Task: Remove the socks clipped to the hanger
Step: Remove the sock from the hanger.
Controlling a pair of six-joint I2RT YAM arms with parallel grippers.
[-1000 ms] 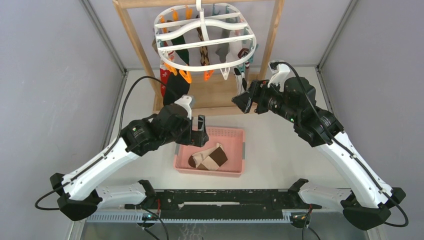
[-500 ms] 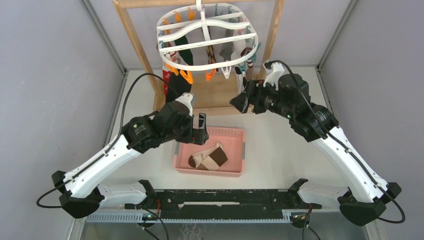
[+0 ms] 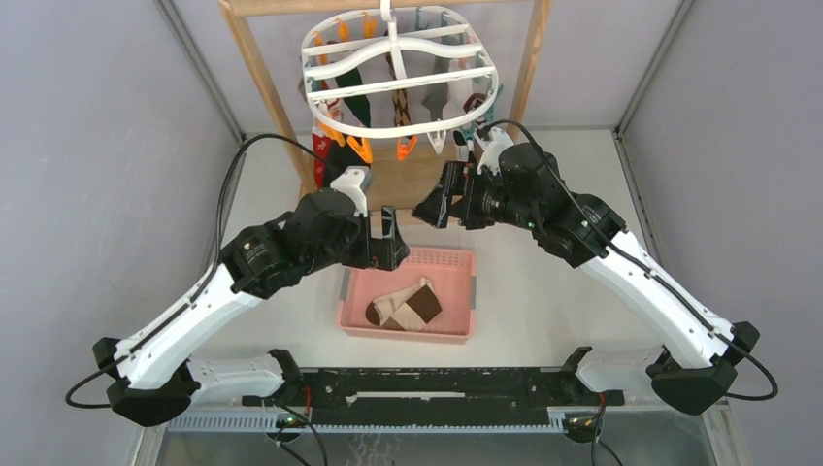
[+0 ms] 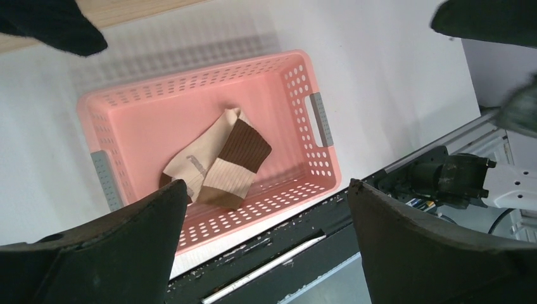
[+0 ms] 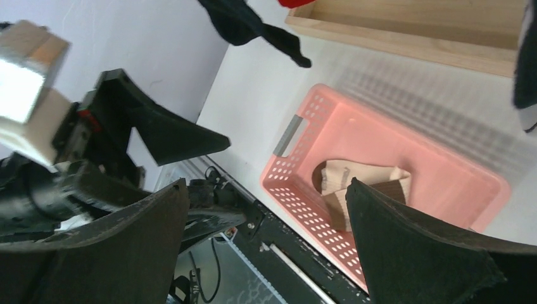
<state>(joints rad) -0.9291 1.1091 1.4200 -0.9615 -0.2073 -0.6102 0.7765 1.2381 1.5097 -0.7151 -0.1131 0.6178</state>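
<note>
Right fingers (image 3: 428, 207) shifted left, nearer basket (image 3: 442, 257) — spread wide; left fingers (image 3: 388, 231) spread too.

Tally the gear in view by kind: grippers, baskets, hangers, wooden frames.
Grippers: 2, the left gripper and the right gripper
Pink basket: 1
White hanger: 1
Wooden frame: 1
Total: 5

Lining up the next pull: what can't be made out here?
Top view: hanger bars hide which clips grip socks.
Top view: left arm hides the lower end of the black sock.
Both wrist views: hanger out of frame; black sock cut by top edge.
Right wrist: a finger of the right end effector covers part of the beige-and-brown socks in the basket.
</note>
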